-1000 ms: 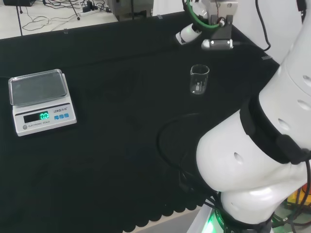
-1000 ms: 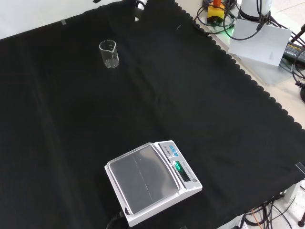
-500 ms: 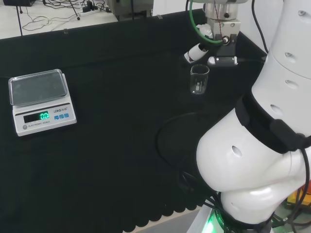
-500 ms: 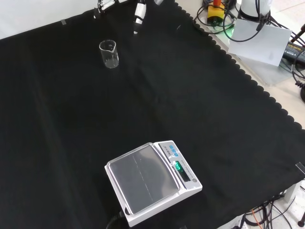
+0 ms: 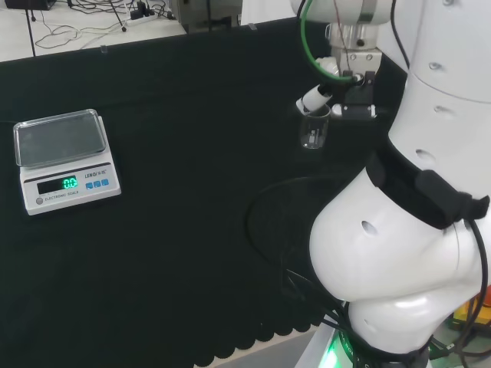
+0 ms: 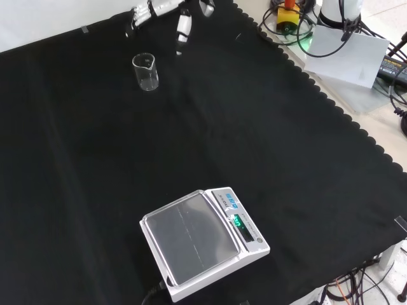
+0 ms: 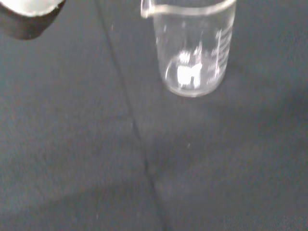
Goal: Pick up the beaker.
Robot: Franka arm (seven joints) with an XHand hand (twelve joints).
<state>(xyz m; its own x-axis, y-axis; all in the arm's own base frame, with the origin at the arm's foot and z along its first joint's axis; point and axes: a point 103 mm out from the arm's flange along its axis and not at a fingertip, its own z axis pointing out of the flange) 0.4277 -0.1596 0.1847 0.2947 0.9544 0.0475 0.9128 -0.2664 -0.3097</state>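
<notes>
A small clear glass beaker (image 5: 314, 127) stands upright and looks empty on the black cloth; the front view has the beaker (image 6: 145, 71) near the far left, and the wrist view brings the beaker (image 7: 192, 48) up close. The hand (image 5: 343, 93) hovers just behind and to the right of it in the head view. In the front view the hand (image 6: 166, 7) reaches in from the top with straight, spread fingers, one fingertip (image 6: 182, 30) to the right of the beaker. Nothing is held. A blurred part of the hand (image 7: 29, 13) shows in the wrist view.
A white digital scale (image 5: 64, 158) with a grey pan sits far left in the head view; in the front view the scale (image 6: 202, 243) is near the front. The arm's white links (image 5: 414, 192) fill the head view's right side. Cables and gear (image 6: 331, 32) lie past the cloth's scalloped edge.
The hand has come down and moved closer to the beaker, its fingers still above the rim and short of the beaker. The beaker and scale have not moved.
</notes>
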